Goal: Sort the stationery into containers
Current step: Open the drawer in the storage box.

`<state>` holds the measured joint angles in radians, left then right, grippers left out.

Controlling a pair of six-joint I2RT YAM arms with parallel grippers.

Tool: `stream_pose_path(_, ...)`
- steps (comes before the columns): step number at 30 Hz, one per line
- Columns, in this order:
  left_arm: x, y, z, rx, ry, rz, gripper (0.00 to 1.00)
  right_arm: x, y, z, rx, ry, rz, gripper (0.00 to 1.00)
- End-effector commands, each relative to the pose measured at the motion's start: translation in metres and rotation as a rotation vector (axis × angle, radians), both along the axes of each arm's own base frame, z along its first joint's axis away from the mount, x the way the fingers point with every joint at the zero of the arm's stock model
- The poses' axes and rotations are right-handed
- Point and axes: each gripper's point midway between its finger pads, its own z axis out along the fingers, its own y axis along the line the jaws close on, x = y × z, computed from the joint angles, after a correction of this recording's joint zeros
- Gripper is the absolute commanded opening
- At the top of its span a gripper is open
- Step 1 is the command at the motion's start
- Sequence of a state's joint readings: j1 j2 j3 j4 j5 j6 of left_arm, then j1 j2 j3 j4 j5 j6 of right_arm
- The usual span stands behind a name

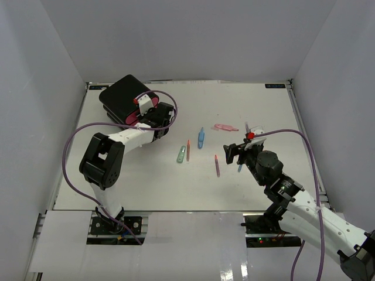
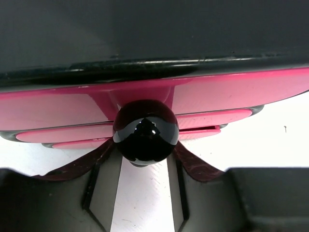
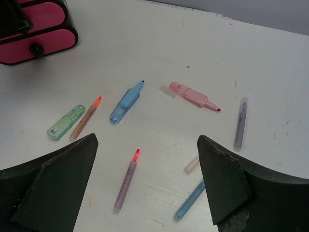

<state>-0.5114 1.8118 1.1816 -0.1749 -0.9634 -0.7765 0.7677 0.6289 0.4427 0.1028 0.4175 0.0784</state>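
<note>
fingers, left: the left fingers flank the black round knob of a pink drawer front, one on each side. i cannot tell whether they are already clenched on it or only beside it.
fingers, right: the right fingers are spread wide with nothing between them, hovering over the loose pens.
containers: the black box stands at the far left of the worktop. all drawers look shut but the lowest, which looks slightly ajar.
stationery: everything lies on the worktop, well apart from the box. a green highlighter and an orange pen lie side by side, with a blue highlighter near them. further right are a pink highlighter and a purple pen. nearest the right fingers are a red-tipped pen, a blue pen and a small pale piece.
step, as i judge it: opening a drawer. nothing sorted yet.
risk, knob: it is round and glossy, so a shallow or off-centre pinch could slip off when pulled.
risk, box: nothing braces it, so a pull may drag the whole box instead of sliding the drawer out.
risk, pens: thin and flat on the worktop, so fingers coming down askew could roll one away.
</note>
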Motion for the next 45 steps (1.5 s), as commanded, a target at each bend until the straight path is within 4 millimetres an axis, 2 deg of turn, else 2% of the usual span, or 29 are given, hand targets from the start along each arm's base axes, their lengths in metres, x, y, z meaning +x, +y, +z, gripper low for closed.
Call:
stream_pose_path(1, 0.005, 0.001, 0.016, -0.006, -0.035, 0.015, 0.49, 0.001, -0.001, 0.007, 0.022, -0.024, -0.005, 0.9)
stream_pose_path(7, 0.0, -0.001, 0.014, -0.037, -0.022, 0.004, 0.33, 0.001, 0.0, 0.007, 0.025, -0.024, -0.004, 0.9)
stream_pose_path(11, -0.01, -0.003, 0.01, -0.042, 0.007, 0.0, 0.3, 0.001, -0.001, 0.009, 0.03, -0.027, -0.004, 0.9)
stream_pose_path(18, -0.028, -0.023, 0.013, -0.076, 0.06, -0.039, 0.32, -0.001, -0.001, 0.013, 0.047, -0.042, 0.002, 0.9)
stream_pose_path(27, -0.059, -0.04, 0.005, -0.142, 0.149, -0.078, 0.34, -0.004, -0.001, 0.019, 0.068, -0.063, 0.01, 0.9)
stream_pose_path(32, -0.071, -0.05, 0.004, -0.165, 0.178, -0.101, 0.38, -0.006, -0.001, 0.022, 0.079, -0.069, 0.016, 0.9)
stream_pose_path(38, -0.074, -0.053, 0.003, -0.177, 0.187, -0.112, 0.49, -0.007, -0.002, 0.023, 0.082, -0.074, 0.02, 0.9)
stream_pose_path(41, -0.073, -0.057, 0.001, -0.188, 0.201, -0.127, 0.59, -0.007, 0.0, 0.025, 0.083, -0.078, 0.03, 0.9)
stream_pose_path(45, -0.072, -0.064, 0.01, -0.213, 0.202, -0.163, 0.7, -0.009, 0.001, 0.028, 0.086, -0.084, 0.041, 0.9)
